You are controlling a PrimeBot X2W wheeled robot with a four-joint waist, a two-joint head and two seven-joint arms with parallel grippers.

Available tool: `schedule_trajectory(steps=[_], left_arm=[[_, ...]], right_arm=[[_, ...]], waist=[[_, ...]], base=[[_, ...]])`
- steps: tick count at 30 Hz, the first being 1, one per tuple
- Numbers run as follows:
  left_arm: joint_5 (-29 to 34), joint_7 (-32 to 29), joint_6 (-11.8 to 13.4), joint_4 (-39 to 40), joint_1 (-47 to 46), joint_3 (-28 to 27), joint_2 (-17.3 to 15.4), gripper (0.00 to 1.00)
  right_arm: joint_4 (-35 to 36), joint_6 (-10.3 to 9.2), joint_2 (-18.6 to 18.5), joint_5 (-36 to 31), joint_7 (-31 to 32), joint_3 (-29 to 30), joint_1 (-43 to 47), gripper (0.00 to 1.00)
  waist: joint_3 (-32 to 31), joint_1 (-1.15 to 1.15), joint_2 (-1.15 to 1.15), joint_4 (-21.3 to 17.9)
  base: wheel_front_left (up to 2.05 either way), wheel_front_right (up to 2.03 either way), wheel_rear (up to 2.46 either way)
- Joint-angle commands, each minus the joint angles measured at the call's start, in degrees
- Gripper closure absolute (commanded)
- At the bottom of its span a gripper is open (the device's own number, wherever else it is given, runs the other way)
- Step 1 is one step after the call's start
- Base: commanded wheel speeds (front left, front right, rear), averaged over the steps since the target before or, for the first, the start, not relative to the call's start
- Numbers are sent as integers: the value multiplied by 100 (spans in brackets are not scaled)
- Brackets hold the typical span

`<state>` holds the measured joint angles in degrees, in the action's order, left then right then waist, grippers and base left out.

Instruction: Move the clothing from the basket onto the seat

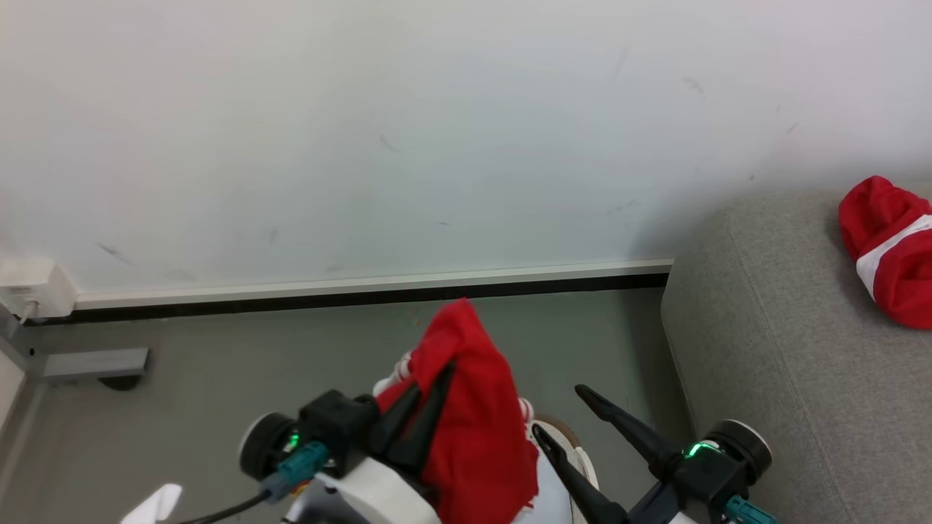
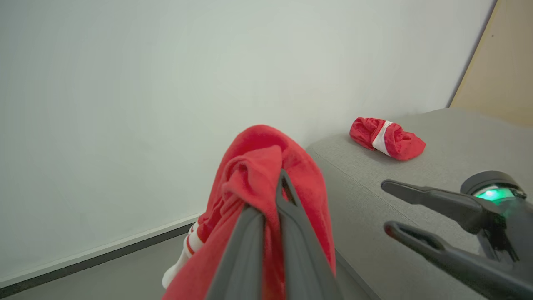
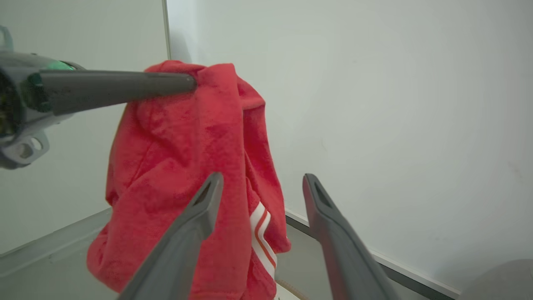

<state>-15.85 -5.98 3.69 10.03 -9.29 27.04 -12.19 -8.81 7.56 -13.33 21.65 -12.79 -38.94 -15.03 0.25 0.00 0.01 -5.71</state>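
Note:
My left gripper (image 1: 445, 370) is shut on a red garment with white stripes (image 1: 477, 407), which hangs in the air above the floor. Seen along its fingers, the cloth (image 2: 254, 166) bunches over the tips of the left gripper (image 2: 282, 177). My right gripper (image 1: 557, 411) stands open just to the right, holding nothing; its fingers (image 3: 200, 208) frame the hanging cloth (image 3: 183, 137). A second red garment with a white band (image 1: 885, 247) lies on the grey seat (image 1: 772, 349) at the right. A sliver of the basket's brown rim (image 1: 566, 428) shows below the grippers.
A white wall with a pale baseboard (image 1: 364, 282) runs behind. A white box (image 1: 29, 287) and a grey block (image 1: 95, 362) sit at the left by the wall. Grey floor (image 1: 218, 378) lies between the wall and me. A beige panel (image 2: 499, 62) stands beyond the seat.

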Motion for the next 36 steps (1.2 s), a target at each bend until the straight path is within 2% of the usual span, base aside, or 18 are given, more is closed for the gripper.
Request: schedule_trajectory(steps=[1, 7, 15, 16, 17, 18, 19, 24, 25, 26, 27, 28, 36], left_arm=[[-12, 0, -70, -21, -100, 69, 19, 100], [-92, -86, -419, -123, -244, 452, 97, 100], [-227, -58, -711, -244, -366, 823, 277, 100], [-247, -63, -734, -261, -377, 872, 291, 100], [-267, -68, -770, -274, -388, 910, 302, 100], [-267, -68, -770, -274, -388, 910, 302, 100], [-280, -64, -764, -286, -392, 927, 311, 100], [-245, -3, -730, -346, -383, 930, 270, 100], [-215, 20, -724, -357, -398, 917, 253, 84], [-191, 79, -701, -367, -407, 903, 246, 60], [-157, 124, -665, -387, -412, 884, 231, 14], [-129, 167, -649, -417, -406, 867, 210, 0], [24, 591, -548, -690, -335, 878, 148, 0]], right_arm=[[44, -15, -103, 92, 39, -98, -136, 0], [11, -15, -333, 616, 256, -530, -423, 0], [-150, -15, -494, 1705, 447, -1160, -720, 0], [-175, -15, -492, 1797, 408, -1187, -754, 4], [-201, -14, -494, 1863, 343, -1177, -786, 74], [-201, -14, -494, 1863, 343, -1177, -786, 74], [-243, -15, -483, 1954, 292, -1174, -810, 100], [-274, -15, -634, 2199, 85, -1316, -994, 100], [-266, -15, -667, 2239, 46, -1298, -1014, 100], [-262, -15, -709, 2266, 14, -1279, -1020, 100], [-254, -15, -770, 2282, -19, -1251, -1033, 100], [-242, -15, -826, 2302, -56, -1206, -1046, 100], [-36, -15, -1258, 2221, -185, -600, -865, 100]], waist=[[7, 0, -1, -14], [34, 0, -1, -49], [77, 0, -1, -92], [83, 0, -1, -102], [90, 0, -1, -117], [90, 0, -1, -117], [99, 0, -1, -137], [141, 0, -1, -311], [155, 0, -1, -359], [165, 0, -1, -408], [178, 0, -1, -465], [190, 0, -1, -527], [282, 0, -1, -1150]], base=[[0, 0, 0], [0, 0, 0], [0, 0, 0], [0, 0, 0], [0, 0, 0], [0, 0, 0], [0, 0, 0], [0, 0, 0], [0, 0, 0], [0, 0, 0], [0, 0, 0], [0, 0, 0], [0, 0, 0]])
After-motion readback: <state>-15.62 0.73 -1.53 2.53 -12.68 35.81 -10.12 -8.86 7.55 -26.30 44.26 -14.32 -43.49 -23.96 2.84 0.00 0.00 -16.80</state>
